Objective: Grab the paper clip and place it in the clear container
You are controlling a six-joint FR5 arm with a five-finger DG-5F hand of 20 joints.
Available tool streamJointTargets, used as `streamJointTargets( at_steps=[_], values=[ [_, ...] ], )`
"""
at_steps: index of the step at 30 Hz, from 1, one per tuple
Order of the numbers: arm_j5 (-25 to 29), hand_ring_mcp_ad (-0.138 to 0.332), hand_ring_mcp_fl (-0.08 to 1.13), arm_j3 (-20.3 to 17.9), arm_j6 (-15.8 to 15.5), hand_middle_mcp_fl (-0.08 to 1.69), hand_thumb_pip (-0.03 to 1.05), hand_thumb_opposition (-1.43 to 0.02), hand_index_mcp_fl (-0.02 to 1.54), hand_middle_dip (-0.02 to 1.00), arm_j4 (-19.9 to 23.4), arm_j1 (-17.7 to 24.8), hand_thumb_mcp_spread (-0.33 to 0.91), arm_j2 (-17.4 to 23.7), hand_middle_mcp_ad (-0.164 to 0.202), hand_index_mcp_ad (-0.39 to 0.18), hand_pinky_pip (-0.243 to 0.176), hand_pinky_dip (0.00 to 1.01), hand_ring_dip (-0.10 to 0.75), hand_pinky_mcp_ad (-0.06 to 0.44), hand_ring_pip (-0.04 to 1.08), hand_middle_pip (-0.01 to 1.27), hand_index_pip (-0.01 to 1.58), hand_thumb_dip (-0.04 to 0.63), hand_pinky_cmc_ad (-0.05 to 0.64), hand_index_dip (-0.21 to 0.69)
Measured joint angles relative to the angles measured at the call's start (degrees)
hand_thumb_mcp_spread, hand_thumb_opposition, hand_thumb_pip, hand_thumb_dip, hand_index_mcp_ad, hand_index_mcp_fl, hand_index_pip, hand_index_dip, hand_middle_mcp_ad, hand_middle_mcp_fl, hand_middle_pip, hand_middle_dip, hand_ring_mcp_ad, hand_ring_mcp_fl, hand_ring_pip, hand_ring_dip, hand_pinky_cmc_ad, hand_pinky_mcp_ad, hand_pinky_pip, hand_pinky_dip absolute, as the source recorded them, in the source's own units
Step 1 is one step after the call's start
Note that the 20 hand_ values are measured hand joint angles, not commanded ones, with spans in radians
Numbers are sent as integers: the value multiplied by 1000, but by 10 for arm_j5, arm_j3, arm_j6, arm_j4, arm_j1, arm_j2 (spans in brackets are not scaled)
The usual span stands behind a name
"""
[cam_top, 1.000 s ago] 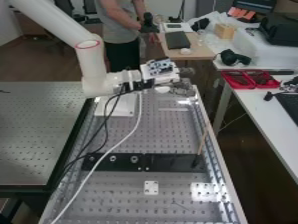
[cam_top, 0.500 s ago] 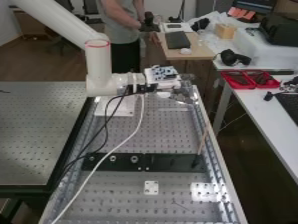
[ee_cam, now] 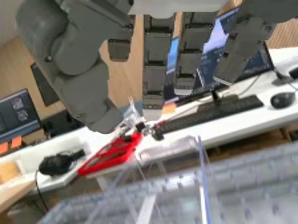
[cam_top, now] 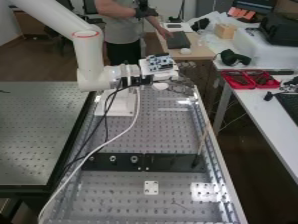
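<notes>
Fingers (cam_top: 179, 87) nearly straight, empty, thumb apart — over far end of bench (cam_top: 159, 136) — clear container (ee_cam: 203, 172) nearby, edges upright.

The perforated counter (cam_top: 169, 137) is metal with a dull sheen; the container (ee_cam: 201, 175), clear glossy plastic; the fingers (cam_top: 181, 86), matt; the arm (cam_top: 89, 56), smooth; the near stick (cam_top: 202, 142) looks wooden.

- Illumination: moderate and fairly even over the bench (cam_top: 169, 132) in the high view.
- Glare: a hard white patch on the bench's near end; smaller glints toward its far end.
- Shadow: floor (cam_top: 243, 165) dark beside the bright white table (cam_top: 251, 100).
- Contrast: my hand (cam_top: 179, 86) reads faintly against grey metal; in the wrist view, my fingers (ee_cam: 154, 65) are dark before a lit wall (ee_cam: 123, 82).
- Reflections: pale streaks along the clear container (ee_cam: 202, 175).
</notes>
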Motion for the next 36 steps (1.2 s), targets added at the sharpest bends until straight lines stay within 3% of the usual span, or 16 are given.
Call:
streamJointTargets(
  at_steps=[8, 15, 17, 23, 36],
  values=[
    [7, 79, 150, -19, -19, 442, 621, -775, 24, 534, -27, -9, 330, 88, -3, -157, -63, 443, 358, 278, 246, 197, 134, 267, 380, -188],
    [19, 86, 138, -26, -50, 445, 567, -757, 42, 534, -107, -30, 318, 163, -5, -147, -79, 459, 358, 276, 194, 159, 115, 236, 384, -182],
    [22, 86, 138, -25, -60, 449, 520, -754, 37, 534, -127, -37, 321, 170, -5, -147, -77, 459, 358, 295, 199, 157, 101, 236, 384, -183],
    [30, 99, 136, -22, -85, 443, 517, -744, 70, 534, -149, -52, 318, 185, -2, -143, -77, 459, 358, 295, 168, 150, 99, 222, 386, -138],
    [33, 101, 136, -22, -97, 443, 468, -744, 73, 545, -166, -68, 318, 199, -2, -138, -80, 459, 358, 295, 164, 143, 99, 206, 400, -101]
  ],
)
